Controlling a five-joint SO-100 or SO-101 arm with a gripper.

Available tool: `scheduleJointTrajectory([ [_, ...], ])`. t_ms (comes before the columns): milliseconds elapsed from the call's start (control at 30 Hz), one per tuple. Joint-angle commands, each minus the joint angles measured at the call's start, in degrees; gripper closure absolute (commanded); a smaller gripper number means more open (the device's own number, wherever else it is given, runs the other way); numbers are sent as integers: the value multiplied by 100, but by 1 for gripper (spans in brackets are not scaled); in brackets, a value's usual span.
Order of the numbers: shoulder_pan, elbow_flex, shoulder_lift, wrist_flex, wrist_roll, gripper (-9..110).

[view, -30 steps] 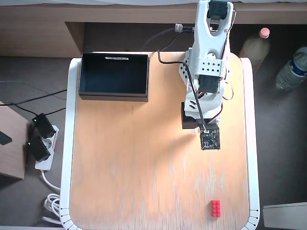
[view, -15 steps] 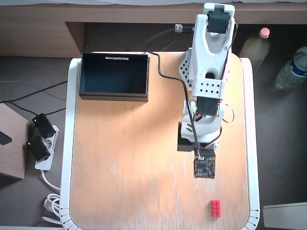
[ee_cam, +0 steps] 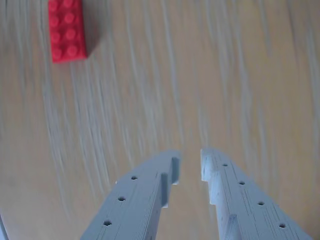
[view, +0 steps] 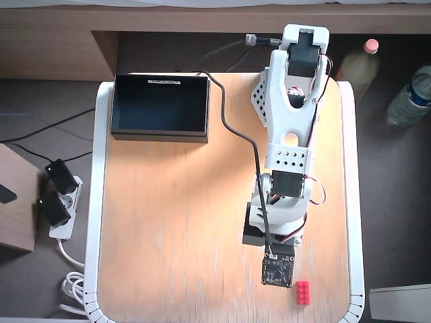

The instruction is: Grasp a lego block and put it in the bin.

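Observation:
The lego block (ee_cam: 67, 29) is a small red studded brick lying flat on the wooden table, at the top left of the wrist view. In the overhead view the lego block (view: 303, 293) sits near the table's front right corner. My gripper (ee_cam: 189, 165) hovers above bare wood, to the left of and short of the brick, open by a narrow gap with nothing between its fingers. From overhead the white arm (view: 289, 134) reaches forward and its wrist camera board (view: 277, 270) hides the fingers just left of the brick. The black bin (view: 160, 132) stands at the far left corner.
The table's white rim (view: 357, 202) runs close to the brick on the right and front. Two bottles (view: 411, 94) stand on the floor at the right. A power strip (view: 60, 202) with plugs lies on the floor at the left. A black cable (view: 232, 114) trails over the table.
The arm has stretched forward over the table, carrying the wrist from mid-table toward the front right, close to the red brick. Brick and bin have not moved.

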Motion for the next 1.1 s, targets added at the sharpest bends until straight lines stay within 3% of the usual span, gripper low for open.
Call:
scheduleJointTrajectory([
  [0, -141, -940, -149, -158, -70, 93],
  [500, -343, -1222, -1283, -1556, -193, 81],
  [1067, -747, -1890, -2171, -1529, -914, 80],
])
